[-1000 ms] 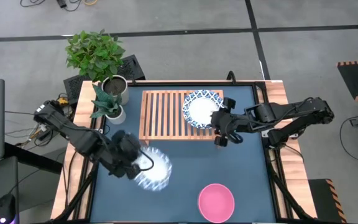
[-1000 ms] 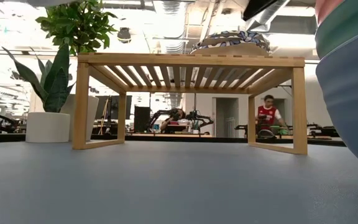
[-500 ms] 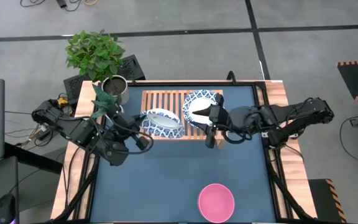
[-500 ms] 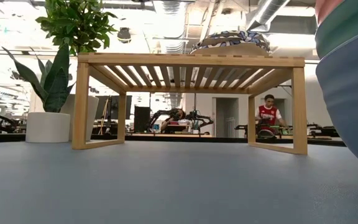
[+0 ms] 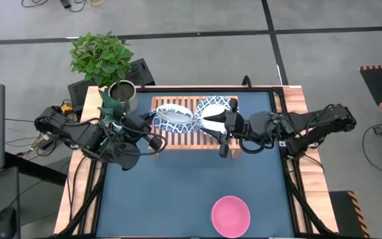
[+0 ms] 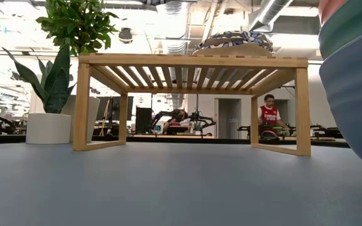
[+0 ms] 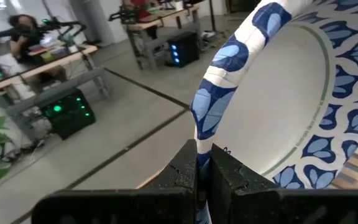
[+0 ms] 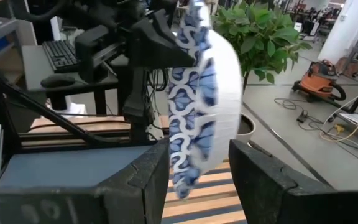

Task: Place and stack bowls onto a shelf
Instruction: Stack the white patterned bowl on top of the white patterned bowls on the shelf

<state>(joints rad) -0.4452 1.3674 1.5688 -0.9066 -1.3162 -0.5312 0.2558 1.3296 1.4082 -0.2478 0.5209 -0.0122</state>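
My left gripper (image 5: 152, 123) is shut on a white bowl with a blue patterned rim (image 5: 173, 117), held tilted over the left half of the light-wood shelf (image 5: 178, 136). A second patterned bowl (image 5: 212, 111) rests on its base on the shelf's right half and also shows in the low view (image 6: 231, 43). My right gripper (image 5: 221, 135) is open just above and in front of that bowl, its fingers pointing toward the held bowl (image 8: 197, 106). A pink bowl (image 5: 231, 215) sits on the table near its front edge. My left gripper pinches the bowl's rim (image 7: 205, 127) between its two fingers (image 7: 185, 174), one on the inner face and one on the outer. It comes from the table's left side. The bowl is lifted clear of the shelf and stands tilted steeply, almost on edge.
A metal plant pot (image 5: 123, 93) and a white pot with a spiky plant (image 6: 48, 127) stand left of the shelf. A blue and green bowl stack (image 6: 352, 88) sits very close to the low camera. Bare blue tabletop (image 5: 178, 192) lies in front of the shelf.
My left gripper has carried the patterned bowl up from the near left of the table toward the far edge, over the shelf's left half, tipping it toward upright. My right gripper has moved a little toward the table's left, beside the bowl on the shelf.
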